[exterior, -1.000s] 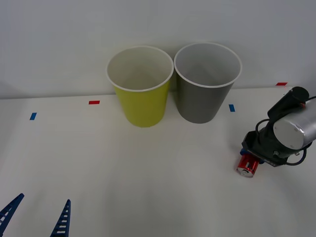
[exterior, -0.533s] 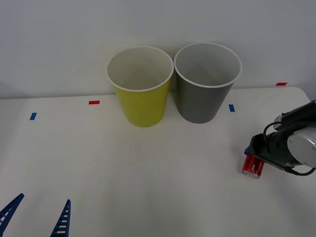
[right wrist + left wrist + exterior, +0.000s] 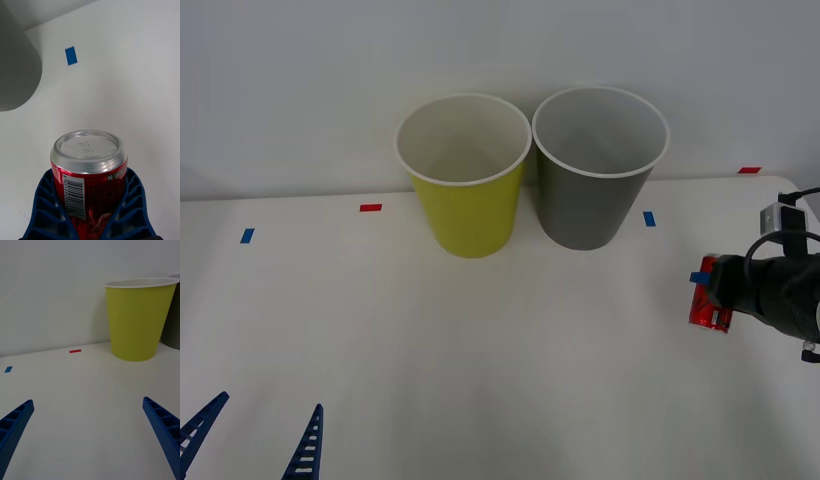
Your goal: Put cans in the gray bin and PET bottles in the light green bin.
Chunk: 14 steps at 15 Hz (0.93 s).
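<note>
- Carrying is the step in hand, I judge: the right gripper [image 3: 90,221] is clamped on the can [image 3: 709,299] at the table's [image 3: 480,350] right edge, apart from the gray bin [image 3: 595,210].
- Next — lift above that bin's white rim, then release (not the light green bin [image 3: 470,215]).
- Can: small, red, silver top, barcode patch.
- Left gripper [image 3: 90,435] parked, fingers spread.

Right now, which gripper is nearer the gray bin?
Right. The right gripper, holding the can, is just right of the gray bin; the left gripper waits at the near left corner.
</note>
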Tool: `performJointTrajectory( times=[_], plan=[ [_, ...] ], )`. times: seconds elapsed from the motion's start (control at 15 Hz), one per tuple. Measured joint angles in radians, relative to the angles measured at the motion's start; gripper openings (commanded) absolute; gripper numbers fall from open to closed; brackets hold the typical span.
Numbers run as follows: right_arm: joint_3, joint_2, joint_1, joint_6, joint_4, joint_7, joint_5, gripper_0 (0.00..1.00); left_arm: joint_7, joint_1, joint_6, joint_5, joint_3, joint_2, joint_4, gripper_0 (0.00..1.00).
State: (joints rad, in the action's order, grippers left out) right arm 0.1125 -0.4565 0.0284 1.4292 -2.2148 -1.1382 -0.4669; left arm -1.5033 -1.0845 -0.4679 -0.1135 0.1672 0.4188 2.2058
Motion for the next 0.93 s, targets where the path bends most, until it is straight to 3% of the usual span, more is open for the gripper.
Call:
performJointTrajectory(
  times=[0.53, 0.93],
  plan=[
    [0.177, 0.233, -0.028, -0.015, -0.257, -0.461, 0.058, 0.0, 0.0, 0.0, 0.0, 0.0, 0.0, 0.0, 0.0, 1.0],
    [0.16, 0.268, 0.029, -0.201, -0.301, -0.501, 0.079, 0.0, 0.0, 0.0, 0.0, 0.0, 0.0, 0.0, 0.0, 1.0]
  ],
)
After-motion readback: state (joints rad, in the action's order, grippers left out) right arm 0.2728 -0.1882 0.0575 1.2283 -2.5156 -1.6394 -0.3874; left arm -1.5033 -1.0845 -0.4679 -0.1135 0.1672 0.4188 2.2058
